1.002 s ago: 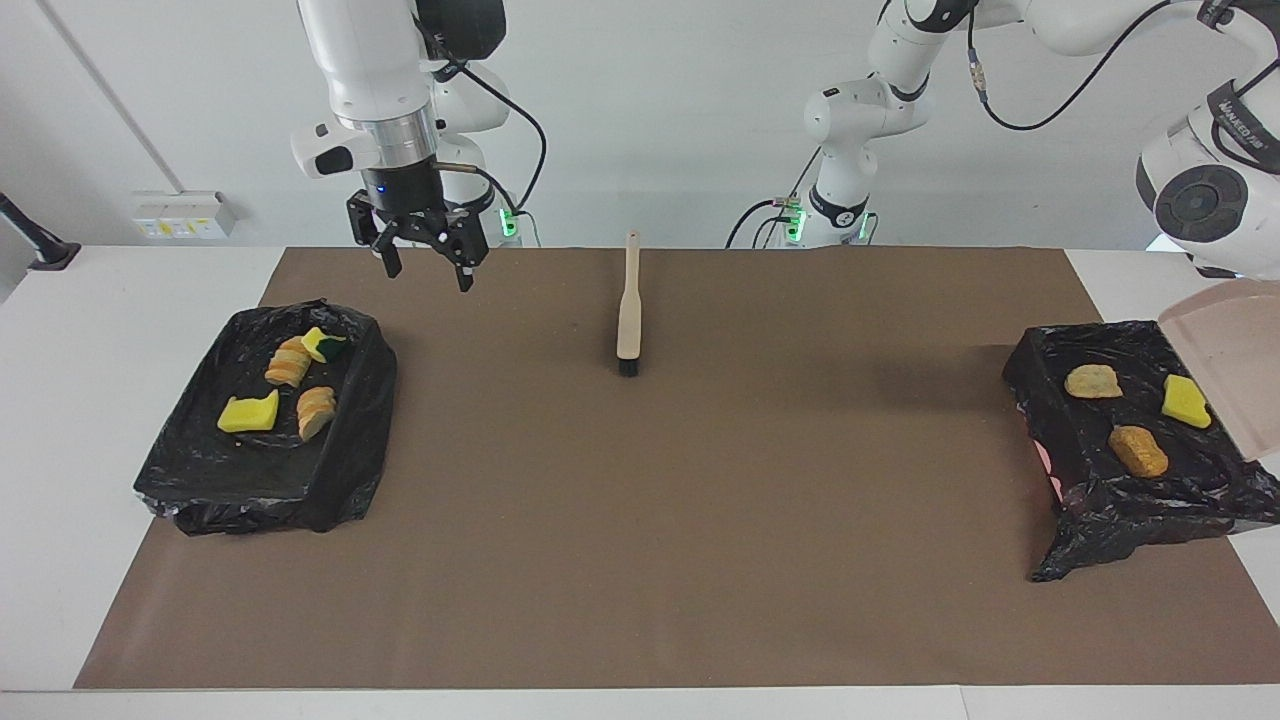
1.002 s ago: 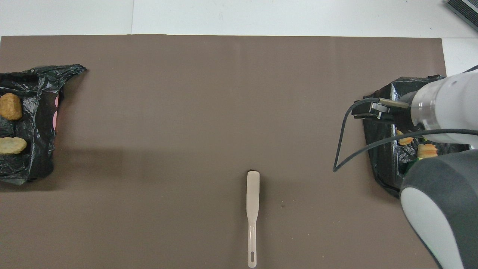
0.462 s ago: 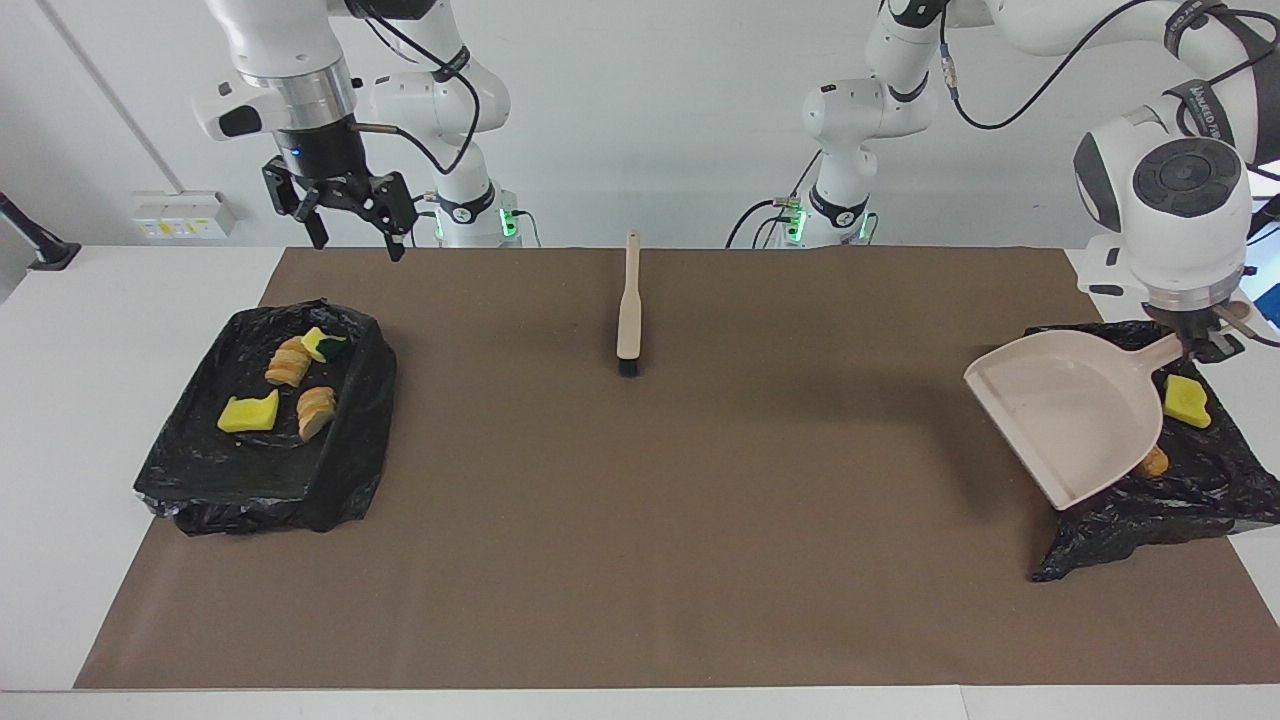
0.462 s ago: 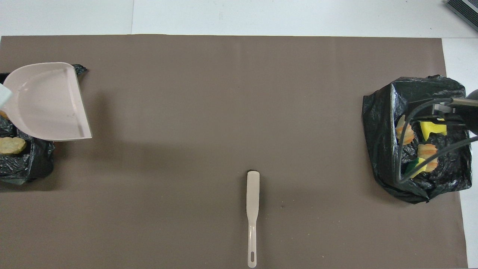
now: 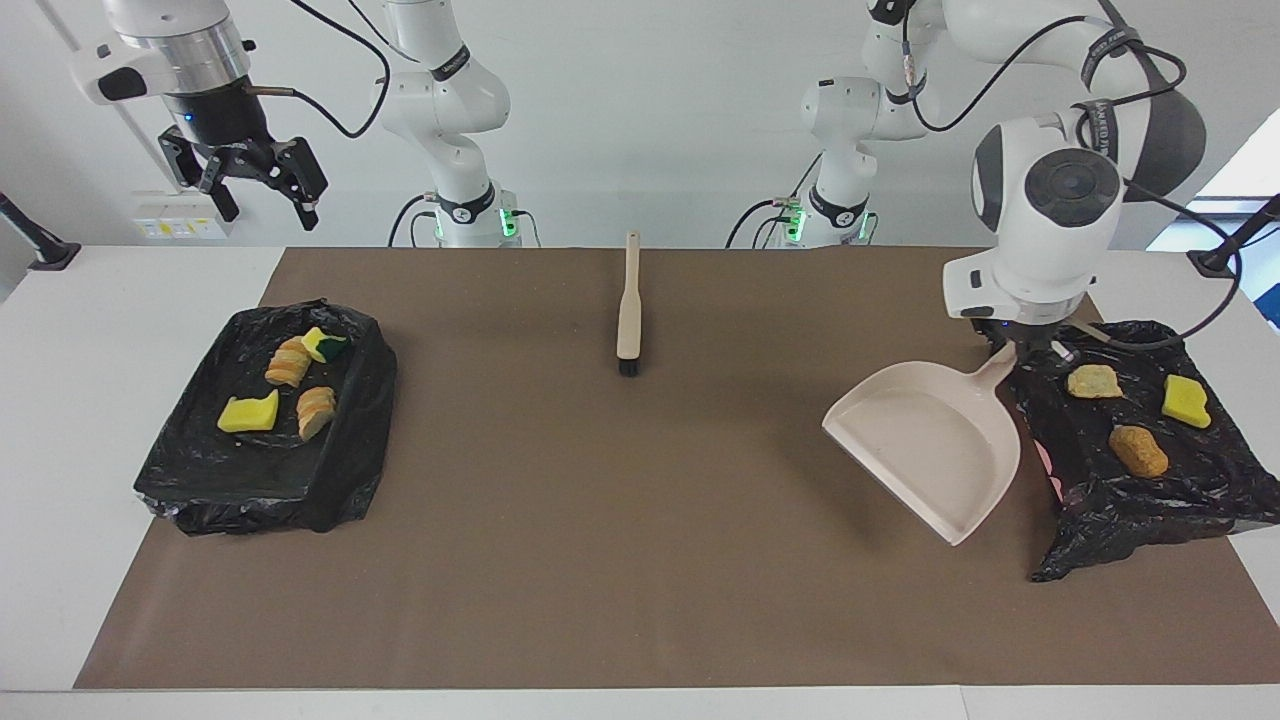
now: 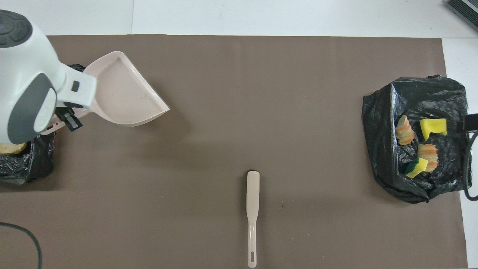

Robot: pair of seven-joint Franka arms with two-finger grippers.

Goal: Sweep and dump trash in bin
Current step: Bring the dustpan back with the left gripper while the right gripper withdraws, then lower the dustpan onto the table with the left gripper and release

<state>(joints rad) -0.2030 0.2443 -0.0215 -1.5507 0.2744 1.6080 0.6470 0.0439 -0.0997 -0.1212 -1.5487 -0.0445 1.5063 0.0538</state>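
Looking at the trash first: all seven scraps sit in the two black-bag-lined bins, none on the brown mat. Four of them, yellow sponge pieces and striped bread-like chunks (image 5: 288, 385), lie in the bin at the right arm's end (image 5: 200, 480); three more, two tan chunks and a yellow sponge bit (image 5: 1137, 412), lie in the bin at the left arm's end (image 5: 1130, 520).

What's new: the empty beige plastic dustpan (image 5: 925, 450) swings out from over that bin to above the mat beside it, so dumping looks finished to me. The left gripper (image 5: 1030, 352) pinches its handle tight, though the fingertips are mostly hidden, so that's partly a guess. The right gripper (image 5: 262, 208) lifts up and away with fingers spread, holding nothing. The cream long-handled brush (image 5: 629, 310) lies untouched mid-mat.
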